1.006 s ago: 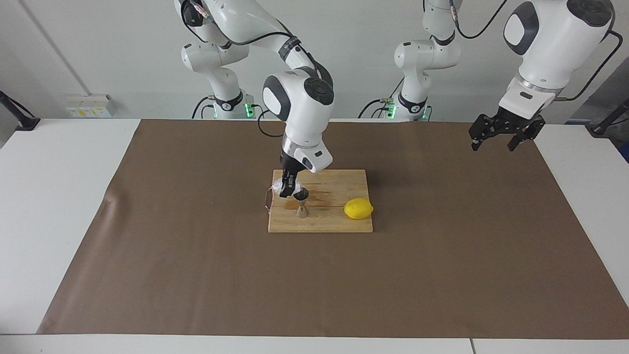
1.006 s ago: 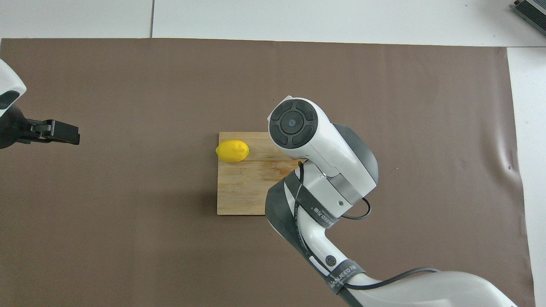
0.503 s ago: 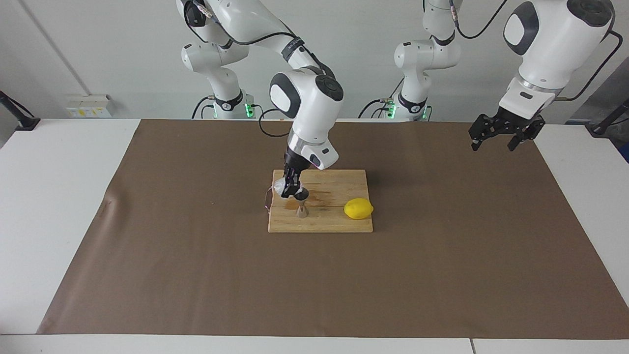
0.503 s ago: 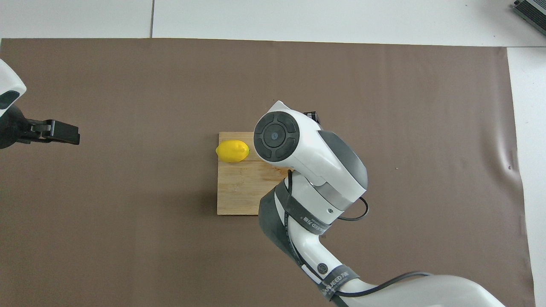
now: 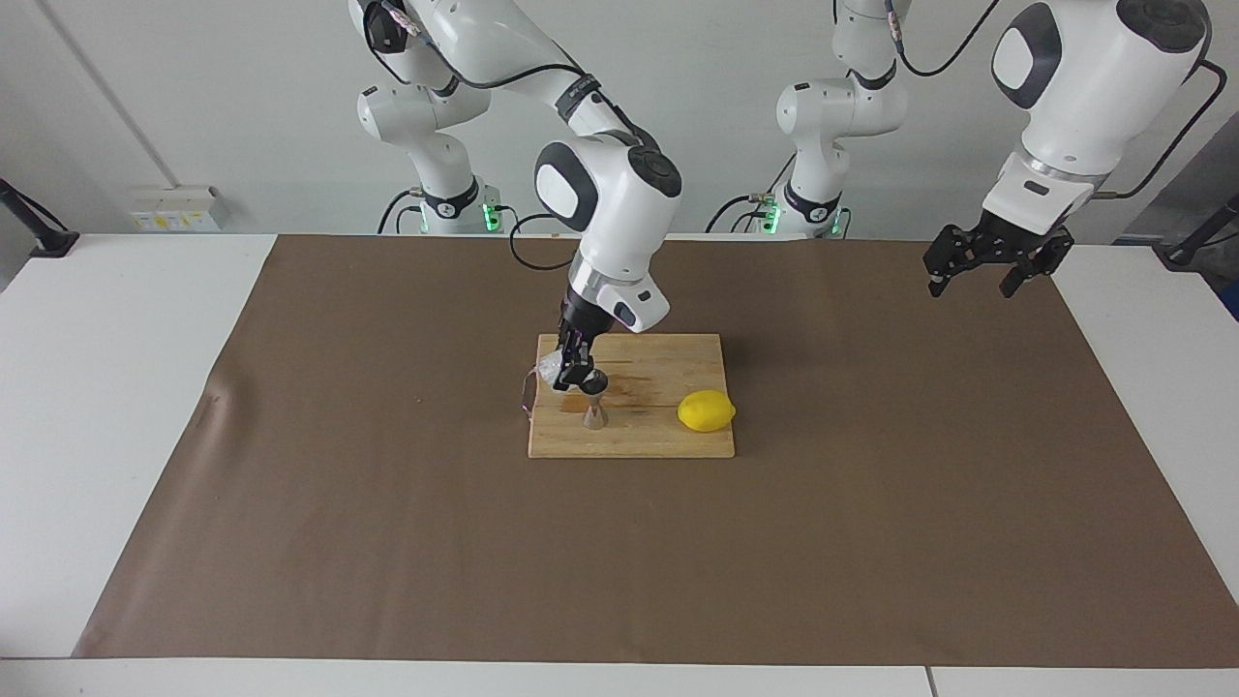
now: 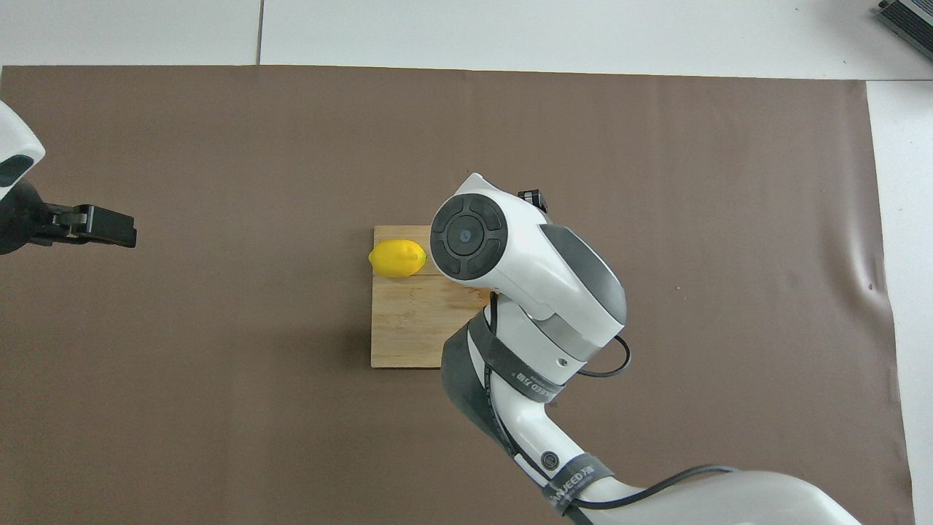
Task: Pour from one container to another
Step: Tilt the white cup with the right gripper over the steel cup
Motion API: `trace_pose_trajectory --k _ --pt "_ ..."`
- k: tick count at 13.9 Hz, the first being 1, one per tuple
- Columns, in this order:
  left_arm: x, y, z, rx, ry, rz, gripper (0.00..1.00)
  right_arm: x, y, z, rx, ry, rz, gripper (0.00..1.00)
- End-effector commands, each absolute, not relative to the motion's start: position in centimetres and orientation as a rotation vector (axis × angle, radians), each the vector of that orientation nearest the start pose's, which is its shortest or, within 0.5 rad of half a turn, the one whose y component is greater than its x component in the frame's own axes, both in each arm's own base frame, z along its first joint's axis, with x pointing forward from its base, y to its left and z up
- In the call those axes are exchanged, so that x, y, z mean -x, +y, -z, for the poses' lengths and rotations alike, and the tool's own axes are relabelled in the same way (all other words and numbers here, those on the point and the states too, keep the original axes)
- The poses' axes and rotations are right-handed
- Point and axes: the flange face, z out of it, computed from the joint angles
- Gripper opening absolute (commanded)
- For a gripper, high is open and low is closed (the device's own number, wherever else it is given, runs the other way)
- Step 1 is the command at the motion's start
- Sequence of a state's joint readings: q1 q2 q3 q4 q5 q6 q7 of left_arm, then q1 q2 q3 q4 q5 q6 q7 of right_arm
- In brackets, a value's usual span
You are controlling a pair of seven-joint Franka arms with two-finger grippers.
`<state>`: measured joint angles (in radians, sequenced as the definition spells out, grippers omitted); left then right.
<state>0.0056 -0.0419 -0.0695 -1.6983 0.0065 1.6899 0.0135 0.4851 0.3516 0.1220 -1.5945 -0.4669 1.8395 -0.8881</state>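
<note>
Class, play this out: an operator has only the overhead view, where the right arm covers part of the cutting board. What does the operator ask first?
Operator: What is under the right arm?
Observer: A steel jigger stands upright on the cutting board.
Operator: Is the right tool holding anything?
Observer: Yes, the right tool is shut on the glass cup, tipped just above the jigger.
Operator: And how high is the left tool?
Observer: The left tool waits open, well above the brown mat, at the left arm's end.
</note>
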Motion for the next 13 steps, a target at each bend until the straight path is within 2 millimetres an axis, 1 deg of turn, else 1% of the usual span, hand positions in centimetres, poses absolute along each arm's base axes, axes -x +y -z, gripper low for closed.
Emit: trace_pose_trajectory --k 1,6,9,11,13 --pt "-54.1 -3.3 -59.8 3.141 0.117 0.043 1.00 -56.1 33.8 -43.1 -1.819 2.022 0.246 0.00" --pt "-54.1 -3.3 -59.8 3.141 0.119 0.043 1.00 -55.9 34.0 -43.5 -1.837 2.032 0.229 0.00" --pt "-54.1 -3.3 -59.8 3.141 0.117 0.043 1.00 -55.9 33.7 -43.6 -1.933 2.053 0.206 0.00" --pt "-54.1 -3.3 -59.8 3.141 0.119 0.043 1.00 -55.9 33.6 -43.9 -1.940 2.054 0.200 0.00" --pt "-54.1 -3.3 -59.8 3.141 0.117 0.043 1.00 -56.3 32.8 -44.2 -1.941 2.056 0.200 0.00"
